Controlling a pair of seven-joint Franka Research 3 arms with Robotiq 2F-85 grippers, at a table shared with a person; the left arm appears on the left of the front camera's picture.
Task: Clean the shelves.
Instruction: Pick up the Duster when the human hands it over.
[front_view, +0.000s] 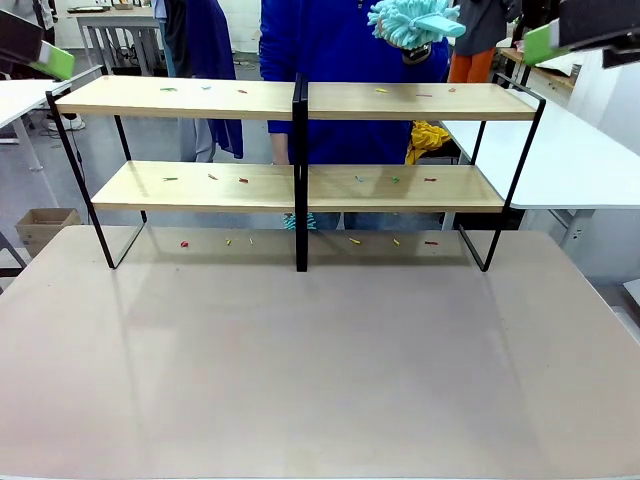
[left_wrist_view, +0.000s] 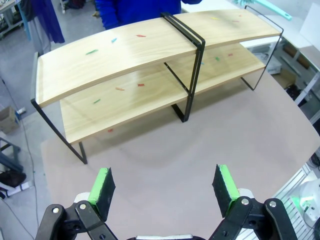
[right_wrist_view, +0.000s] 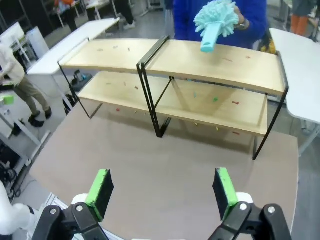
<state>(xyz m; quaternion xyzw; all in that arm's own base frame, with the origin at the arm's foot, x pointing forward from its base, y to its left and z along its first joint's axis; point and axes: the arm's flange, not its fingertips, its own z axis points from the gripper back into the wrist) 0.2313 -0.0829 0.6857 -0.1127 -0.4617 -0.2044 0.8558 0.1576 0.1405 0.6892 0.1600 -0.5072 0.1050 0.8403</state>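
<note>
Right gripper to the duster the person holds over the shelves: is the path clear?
Probably yes: the right gripper is open and nothing stands between it and the duster above the shelves.

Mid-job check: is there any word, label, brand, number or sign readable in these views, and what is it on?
None can be read.
The shelves carry no print, just small coloured scraps on the boards.
The teal duster and the table bear no mark.
The cardboard box on the floor is too small to tell.
</note>
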